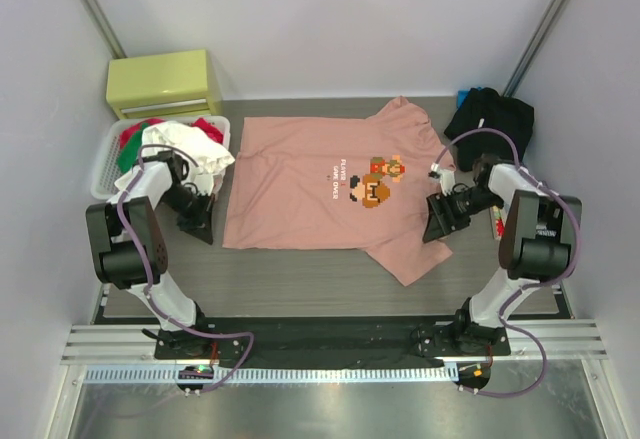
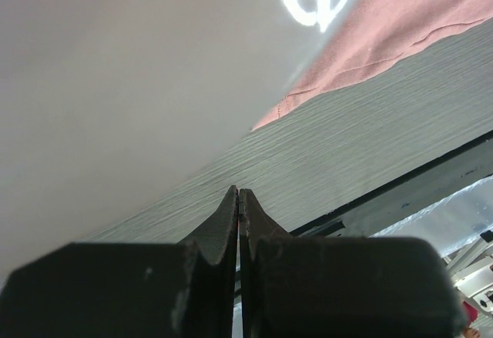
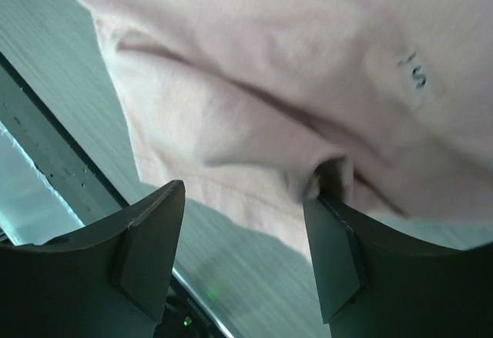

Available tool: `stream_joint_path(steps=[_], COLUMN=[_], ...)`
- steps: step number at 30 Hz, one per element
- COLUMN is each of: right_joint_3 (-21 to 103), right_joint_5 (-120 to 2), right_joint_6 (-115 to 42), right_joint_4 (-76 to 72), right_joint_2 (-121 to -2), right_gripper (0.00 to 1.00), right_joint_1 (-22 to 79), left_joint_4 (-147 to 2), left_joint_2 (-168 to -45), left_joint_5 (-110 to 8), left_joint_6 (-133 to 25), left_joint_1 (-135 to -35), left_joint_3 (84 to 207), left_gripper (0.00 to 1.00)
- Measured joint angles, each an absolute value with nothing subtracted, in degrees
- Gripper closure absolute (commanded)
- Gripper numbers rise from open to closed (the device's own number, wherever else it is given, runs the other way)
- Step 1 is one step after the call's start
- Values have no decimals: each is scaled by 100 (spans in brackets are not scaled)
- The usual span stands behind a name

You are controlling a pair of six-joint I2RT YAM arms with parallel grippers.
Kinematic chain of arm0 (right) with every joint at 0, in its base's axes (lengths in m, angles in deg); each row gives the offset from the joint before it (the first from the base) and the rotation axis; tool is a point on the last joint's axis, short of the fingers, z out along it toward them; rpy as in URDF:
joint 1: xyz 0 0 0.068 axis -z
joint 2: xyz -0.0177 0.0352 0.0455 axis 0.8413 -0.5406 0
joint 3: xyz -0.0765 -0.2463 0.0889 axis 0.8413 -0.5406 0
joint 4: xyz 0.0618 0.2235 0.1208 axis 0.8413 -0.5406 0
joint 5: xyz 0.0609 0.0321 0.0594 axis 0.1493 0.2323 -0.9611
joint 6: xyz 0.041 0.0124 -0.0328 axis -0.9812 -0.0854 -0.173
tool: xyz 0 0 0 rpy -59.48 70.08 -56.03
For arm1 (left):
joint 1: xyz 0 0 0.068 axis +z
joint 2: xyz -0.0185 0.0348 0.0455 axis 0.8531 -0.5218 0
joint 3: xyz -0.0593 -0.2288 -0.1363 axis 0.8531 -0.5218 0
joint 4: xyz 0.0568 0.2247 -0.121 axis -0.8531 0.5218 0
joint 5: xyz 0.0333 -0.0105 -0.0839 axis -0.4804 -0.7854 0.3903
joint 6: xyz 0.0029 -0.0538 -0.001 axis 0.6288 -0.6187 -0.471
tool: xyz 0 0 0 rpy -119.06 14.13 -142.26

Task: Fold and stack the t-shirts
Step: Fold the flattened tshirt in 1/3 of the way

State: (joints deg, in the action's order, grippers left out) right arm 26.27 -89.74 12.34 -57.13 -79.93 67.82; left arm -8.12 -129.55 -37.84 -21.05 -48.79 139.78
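Pink tee (image 1: pixel 320 179) lies flat, print up; its hem is just ahead of the clenched, empty left gripper (image 2: pixel 239 195); another edge lies between the parted fingers of the right gripper (image 3: pixel 245 199), ungripped; black tee (image 1: pixel 490 116) sits well beyond them. Soft, light, floppy cloth, likely to sag; best pinched at hem corners.

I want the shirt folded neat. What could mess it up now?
The right gripper hangs open over a bunched bit of the pink t-shirt; it might grab only a wrinkle and fold crooked. The white cloth spilling from the basket lies by the left arm and could get dragged along.
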Motion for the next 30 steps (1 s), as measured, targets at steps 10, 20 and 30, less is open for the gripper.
stream_joint_path(steps=[10, 20, 30], right_joint_3=[2135, 2550, 4021], right_joint_5=[-8832, -8900, -8836], right_joint_6=[1495, 983, -81], right_joint_4=[-6367, -6397, -5565], right_joint_2=[-5809, -5483, -5951], right_gripper=[29, 99, 99], right_joint_1=[6990, 7014, 6887], left_joint_4=[-819, -1455, -2340], left_joint_2=[-12599, -11432, -11666], left_joint_5=[-3769, -3601, -4882], left_joint_6=[-2105, -2774, -3629], left_joint_1=[-4879, -5093, -6673], left_joint_3=[13875, 14048, 15750], left_gripper=[100, 100, 100])
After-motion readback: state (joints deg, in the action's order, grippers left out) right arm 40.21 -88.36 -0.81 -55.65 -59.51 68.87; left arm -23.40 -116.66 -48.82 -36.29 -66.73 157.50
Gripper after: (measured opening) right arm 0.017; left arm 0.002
